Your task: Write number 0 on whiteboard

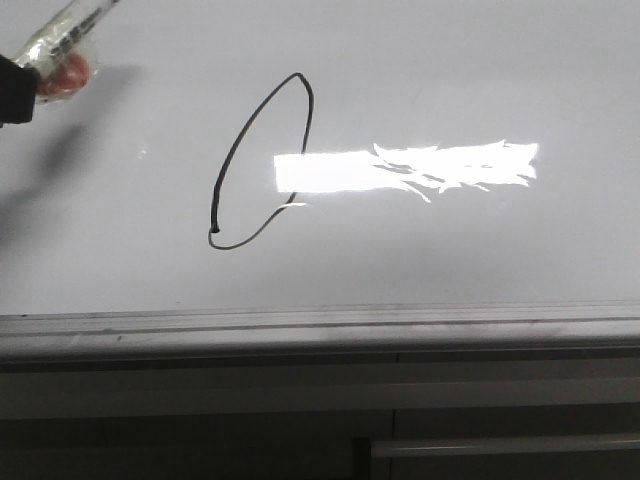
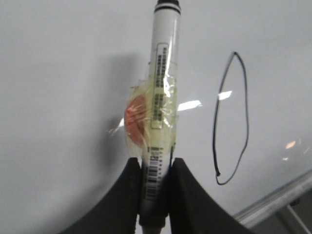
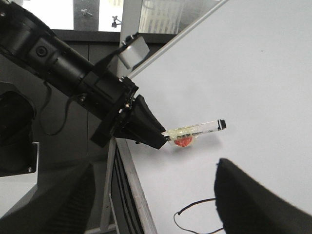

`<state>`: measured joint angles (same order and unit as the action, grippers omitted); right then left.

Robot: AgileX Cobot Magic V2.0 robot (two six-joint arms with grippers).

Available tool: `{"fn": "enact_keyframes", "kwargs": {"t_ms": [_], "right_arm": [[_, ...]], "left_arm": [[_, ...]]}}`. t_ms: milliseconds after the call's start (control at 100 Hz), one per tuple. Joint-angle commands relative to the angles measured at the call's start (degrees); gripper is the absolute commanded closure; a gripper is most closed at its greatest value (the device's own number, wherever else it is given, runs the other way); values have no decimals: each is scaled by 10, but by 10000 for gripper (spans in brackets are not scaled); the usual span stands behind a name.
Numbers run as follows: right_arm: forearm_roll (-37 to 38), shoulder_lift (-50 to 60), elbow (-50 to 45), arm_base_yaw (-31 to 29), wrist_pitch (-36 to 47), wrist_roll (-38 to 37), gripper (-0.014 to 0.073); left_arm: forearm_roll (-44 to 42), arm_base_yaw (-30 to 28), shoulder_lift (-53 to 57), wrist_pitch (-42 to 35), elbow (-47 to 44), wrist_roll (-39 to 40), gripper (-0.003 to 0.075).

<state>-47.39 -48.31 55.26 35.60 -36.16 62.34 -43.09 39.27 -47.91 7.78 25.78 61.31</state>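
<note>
The number 0 (image 1: 214, 210) is a thin black slanted oval on the whiteboard (image 1: 450, 80), with a small blob at its lower-left end. My left gripper (image 1: 30, 78) is at the far upper left, away from the oval, shut on a white marker (image 1: 72, 28) that has a red piece taped to it. The left wrist view shows the jaws (image 2: 156, 163) clamping the marker (image 2: 163, 63) near its barcode end, the number 0 (image 2: 213, 136) off to one side. My right gripper (image 3: 155, 168) stands open and empty over the board's edge, seeing the left gripper (image 3: 163, 137) and part of the oval (image 3: 196, 203).
A bright white glare patch (image 1: 400, 168) crosses the oval's right side. A grey metal ledge (image 1: 320, 325) runs along the board's lower edge, with dark framing below it. The left arm's shadow falls on the board at the left.
</note>
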Motion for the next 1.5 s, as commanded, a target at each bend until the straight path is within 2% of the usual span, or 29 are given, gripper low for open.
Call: {"fn": "enact_keyframes", "kwargs": {"t_ms": [0, 230, 440, 550, 710, 920, 1030, 1220, 1370, 1490], "right_arm": [[-14, 7, 16, -2, 30, 7, 150], [-10, -5, 4, -2, 24, 7, 150], [-10, -9, -13, -2, 30, 7, 150], [-10, -9, -15, -2, 30, 7, 150], [-10, -9, -15, -2, 32, 7, 150], [-10, -9, -15, -2, 32, 7, 150], [-10, -9, -15, -2, 32, 7, 150], [-10, -9, -15, -2, 32, 7, 150], [-10, -9, -15, -2, 32, 7, 150], [-10, -9, -15, -2, 32, 7, 150]], "left_arm": [[10, -24, -2, -78, 9, 29, 740], [47, -29, -2, -92, -14, 30, 740], [67, -29, -2, -163, -55, 30, 740], [67, -29, -2, -162, -57, 30, 740], [96, -58, -6, -174, -60, 29, 740], [183, -107, -32, -338, -106, 25, 740], [204, -124, -61, -458, -131, 17, 740], [268, -126, -133, -634, -165, -54, 740], [295, -126, -207, -796, -195, -56, 740], [291, -126, -265, -857, -207, -56, 740]]}}
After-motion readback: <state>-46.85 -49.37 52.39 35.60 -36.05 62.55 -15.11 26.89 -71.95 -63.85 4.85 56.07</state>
